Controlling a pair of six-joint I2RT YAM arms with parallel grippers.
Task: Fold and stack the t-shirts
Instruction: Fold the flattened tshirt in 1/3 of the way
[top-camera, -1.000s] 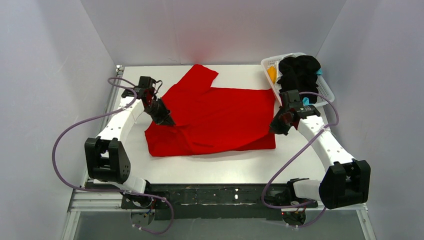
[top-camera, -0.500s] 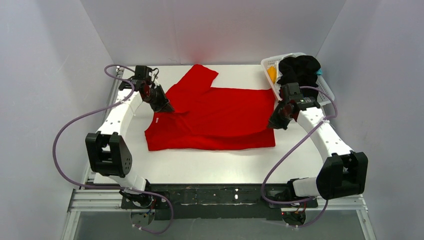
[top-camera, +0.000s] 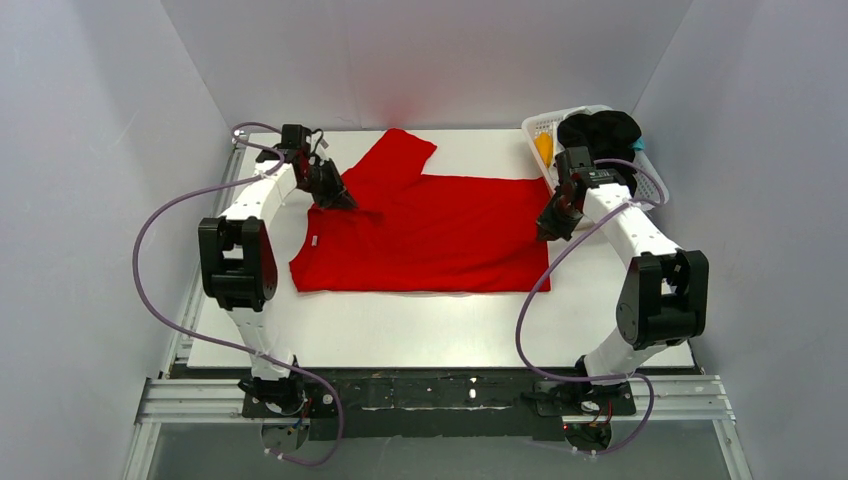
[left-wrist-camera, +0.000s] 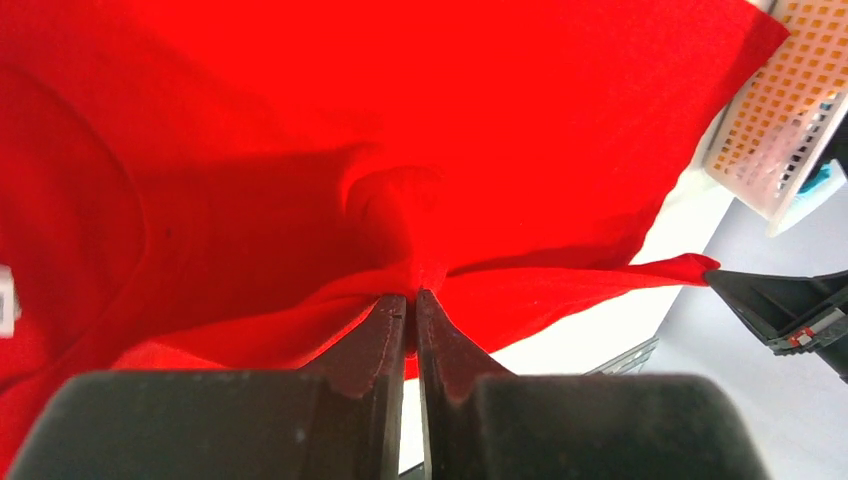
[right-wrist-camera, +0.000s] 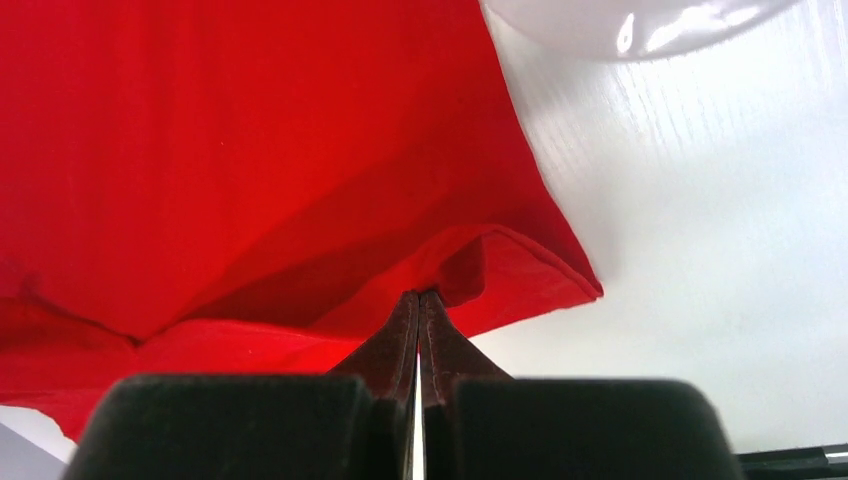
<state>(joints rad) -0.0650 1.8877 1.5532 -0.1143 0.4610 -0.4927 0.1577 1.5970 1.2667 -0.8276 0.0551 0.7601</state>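
A bright red t-shirt (top-camera: 430, 240) lies across the middle of the white table, its near part folded over towards the back. My left gripper (top-camera: 340, 200) is shut on a pinch of the red cloth (left-wrist-camera: 412, 270) at the shirt's left side. My right gripper (top-camera: 547, 229) is shut on the shirt's right edge (right-wrist-camera: 470, 265). A black t-shirt (top-camera: 598, 135) is heaped in the basket at the back right, with orange-yellow cloth (top-camera: 543, 147) and a bit of teal cloth (top-camera: 637, 143) beside it.
The white lattice basket (top-camera: 655, 180) stands at the back right corner, close behind my right arm; it also shows in the left wrist view (left-wrist-camera: 770, 120). Grey walls close in the table on the left, back and right. Bare white table (top-camera: 420, 335) lies in front of the shirt.
Both grippers have moved away from me towards the back, carrying the shirt's edge over itself. The shirt's near edge now lies straight and the shirt looks shorter front to back.
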